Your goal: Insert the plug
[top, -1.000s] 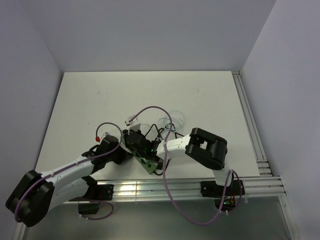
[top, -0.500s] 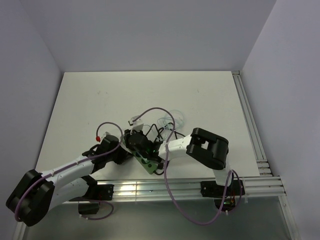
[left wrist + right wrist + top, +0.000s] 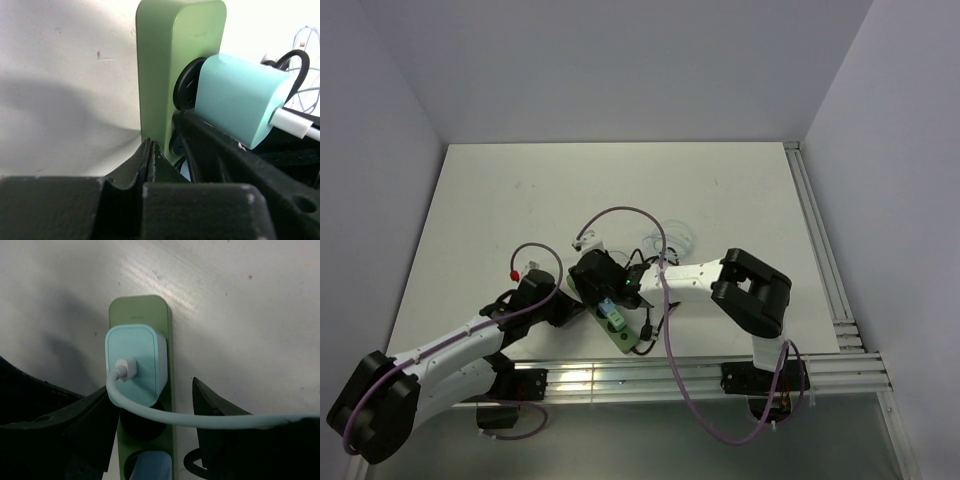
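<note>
The right claw [image 3: 150, 390] is hanging open, its fingers [image 3: 90, 425] flanking the plug [image 3: 132, 355]. The plug is sitting just ahead of the tips in the strip [image 3: 140, 307] and looking slightly tilted from the left wrist. The left claw [image 3: 149, 145] is showing its jaws pressed together at the strip's long left side. Finishing well probably means bracing the strip and pushing squarely on the plug's back, clear of the cable [image 3: 225, 421].
</note>
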You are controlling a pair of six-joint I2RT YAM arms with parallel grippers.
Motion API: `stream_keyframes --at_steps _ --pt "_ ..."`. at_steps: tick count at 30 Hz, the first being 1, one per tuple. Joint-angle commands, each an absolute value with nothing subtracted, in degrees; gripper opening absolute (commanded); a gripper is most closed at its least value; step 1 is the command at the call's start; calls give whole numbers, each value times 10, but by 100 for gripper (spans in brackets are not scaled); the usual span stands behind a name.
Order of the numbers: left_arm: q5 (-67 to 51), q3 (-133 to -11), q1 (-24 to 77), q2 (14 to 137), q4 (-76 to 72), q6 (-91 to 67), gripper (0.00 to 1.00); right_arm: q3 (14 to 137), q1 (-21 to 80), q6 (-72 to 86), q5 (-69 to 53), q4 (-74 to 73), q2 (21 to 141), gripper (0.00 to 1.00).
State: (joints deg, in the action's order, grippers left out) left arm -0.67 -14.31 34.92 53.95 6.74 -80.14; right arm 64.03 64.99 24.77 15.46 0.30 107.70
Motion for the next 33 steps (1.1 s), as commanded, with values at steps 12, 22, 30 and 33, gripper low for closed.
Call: stream_keyframes --at_steps 12,22,30,33 --pt "-3 -129 349 484 97 -797 9 775 615 189 68 -243 1010 67" --pt "78 -171 348 439 209 -811 18 867 601 194 20 -308 1044 64" --pt "77 -183 348 449 203 -801 18 923 605 221 25 -364 1078 61" --pt "78 -185 348 460 203 -800 18 928 619 245 49 -373 1086 59"
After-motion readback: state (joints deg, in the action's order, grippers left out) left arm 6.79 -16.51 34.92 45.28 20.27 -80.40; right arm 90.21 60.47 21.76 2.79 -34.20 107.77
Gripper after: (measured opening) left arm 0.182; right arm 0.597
